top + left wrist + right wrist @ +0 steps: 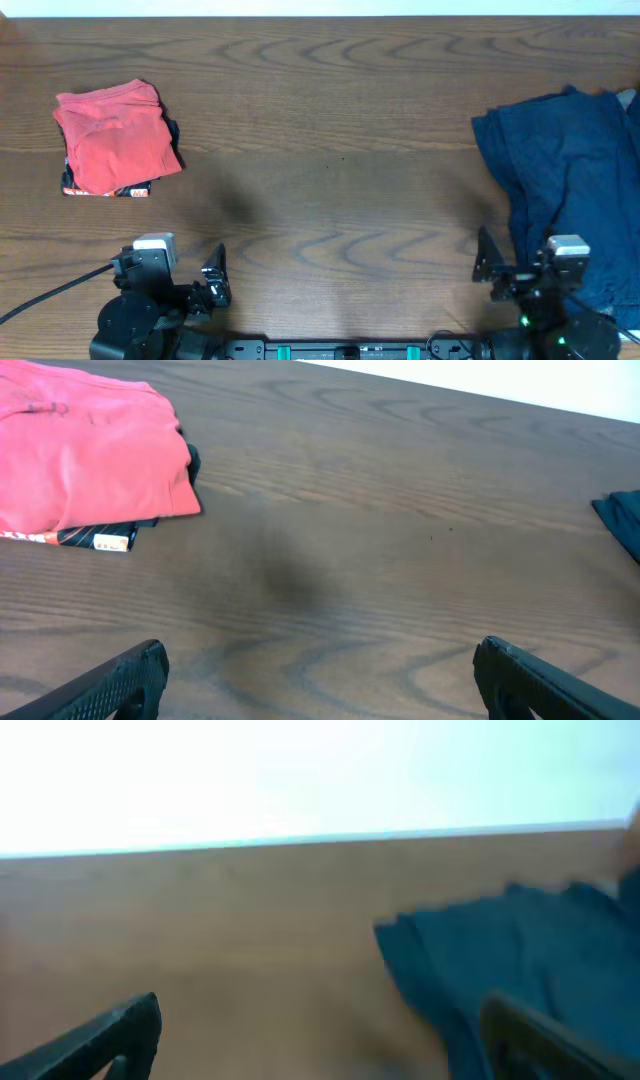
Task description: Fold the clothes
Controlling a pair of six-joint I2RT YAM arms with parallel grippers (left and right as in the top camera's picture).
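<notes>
A folded red garment (115, 135) lies on top of a dark folded item at the far left of the table; it also shows in the left wrist view (85, 455). A crumpled dark blue garment (560, 170) lies unfolded at the right, also in the right wrist view (520, 955), which is blurred. My left gripper (214, 275) is open and empty near the front edge, well in front of the red pile (318, 680). My right gripper (487, 265) is open and empty, its right finger over the blue garment's near edge (320, 1035).
The wooden table (330, 150) runs between the two piles. A black cable (45, 295) trails from the left gripper at the front left. A pale item (627, 98) peeks out at the far right edge.
</notes>
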